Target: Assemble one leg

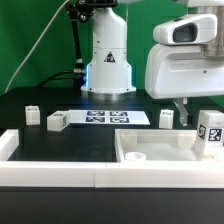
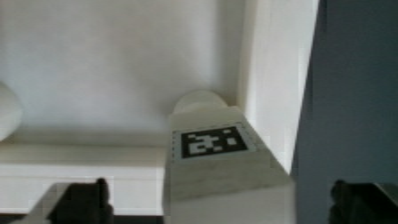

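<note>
A leg (image 1: 210, 131), a stubby white post with a black-and-white tag, stands in the corner of the large white tray-shaped piece (image 1: 150, 152) at the exterior view's right. My gripper (image 1: 194, 110) hangs just above it. In the wrist view the leg (image 2: 217, 150) rises between my two dark fingertips (image 2: 80, 200). There is a gap on each side of it, so the gripper (image 2: 217, 198) is open around the leg without touching it. The tray's raised rim (image 2: 276, 70) runs beside the leg.
Three more legs stand on the black table: two (image 1: 30, 117) (image 1: 57, 121) at the left and one (image 1: 167, 119) behind the tray. The marker board (image 1: 105, 117) lies in front of the robot base (image 1: 108, 65). A white wall (image 1: 50, 170) borders the near edge.
</note>
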Available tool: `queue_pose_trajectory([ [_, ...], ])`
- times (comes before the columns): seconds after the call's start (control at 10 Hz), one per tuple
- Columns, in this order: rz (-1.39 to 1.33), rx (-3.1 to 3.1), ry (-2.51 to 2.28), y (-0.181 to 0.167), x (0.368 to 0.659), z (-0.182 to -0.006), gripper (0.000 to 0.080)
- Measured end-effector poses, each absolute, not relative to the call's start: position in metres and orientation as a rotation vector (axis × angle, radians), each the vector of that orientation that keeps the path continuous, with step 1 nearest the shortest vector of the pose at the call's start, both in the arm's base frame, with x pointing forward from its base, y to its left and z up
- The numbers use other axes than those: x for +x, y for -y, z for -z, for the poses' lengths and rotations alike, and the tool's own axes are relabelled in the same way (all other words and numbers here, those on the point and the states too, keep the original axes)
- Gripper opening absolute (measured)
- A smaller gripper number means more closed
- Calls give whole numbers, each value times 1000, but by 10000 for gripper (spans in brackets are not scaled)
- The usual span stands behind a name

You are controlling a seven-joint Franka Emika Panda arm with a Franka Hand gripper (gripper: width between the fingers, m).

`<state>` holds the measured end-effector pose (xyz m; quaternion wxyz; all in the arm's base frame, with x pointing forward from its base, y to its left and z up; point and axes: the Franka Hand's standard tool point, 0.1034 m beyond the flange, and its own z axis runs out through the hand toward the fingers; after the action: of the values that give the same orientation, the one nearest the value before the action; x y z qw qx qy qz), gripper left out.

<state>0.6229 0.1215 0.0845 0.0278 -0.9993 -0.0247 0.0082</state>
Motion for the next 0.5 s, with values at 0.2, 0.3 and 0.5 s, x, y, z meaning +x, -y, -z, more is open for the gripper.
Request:
queue_pose_trajectory([
  [0.2,-25,-3086,64,-121,623,-85,319],
  [0.3,-26,-3087,43,-120,623,-85,291],
  [0.5,-26,-3087,39,-120,623,-85,291],
])
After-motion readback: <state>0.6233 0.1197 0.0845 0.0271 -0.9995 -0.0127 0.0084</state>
